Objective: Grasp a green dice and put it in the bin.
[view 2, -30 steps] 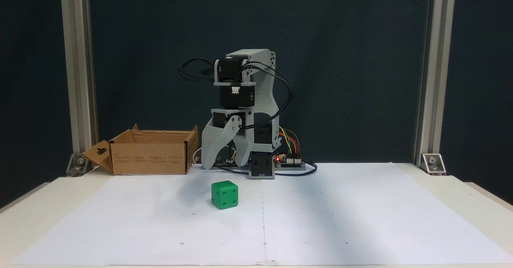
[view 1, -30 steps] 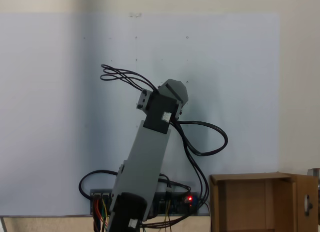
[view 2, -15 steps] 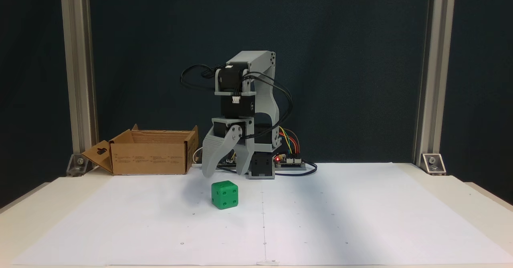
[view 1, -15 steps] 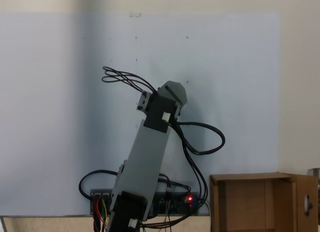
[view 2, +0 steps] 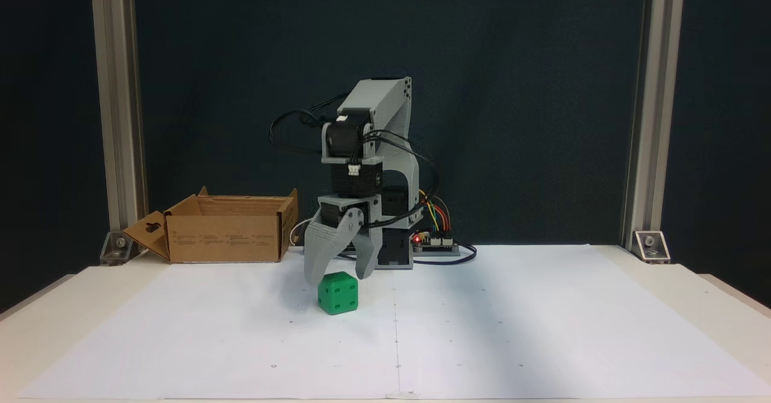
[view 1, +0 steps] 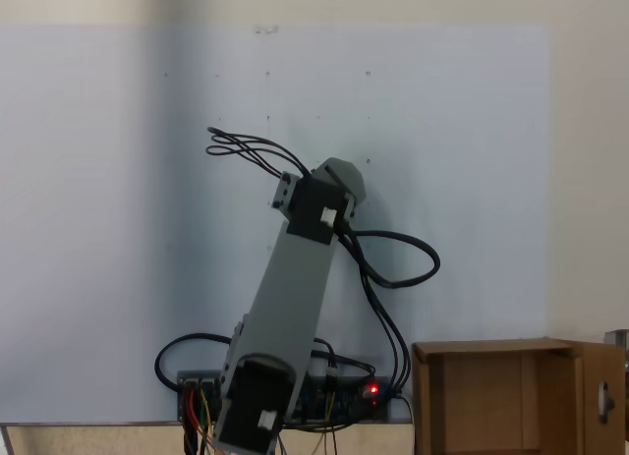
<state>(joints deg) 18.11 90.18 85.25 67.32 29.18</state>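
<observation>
Having dropped lower than a second ago, now straddling the top of the green dice (view 2: pixel 338 293) with jaws spread apart, gripper (view 2: pixel 338 278) not yet closed. Likely nearing the grasp. Arm leaning forward, wrist pointing straight down. Bin (view 2: pixel 224 229) waiting at ten o'clock from the dice, well apart.

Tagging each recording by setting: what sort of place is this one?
Probably a lab or workshop test bench, not a home: aluminium frame posts stand against a dark backdrop, white paper marked with dots covers the table, and a bare circuit board with loose coloured wires sits behind the arm.
</observation>
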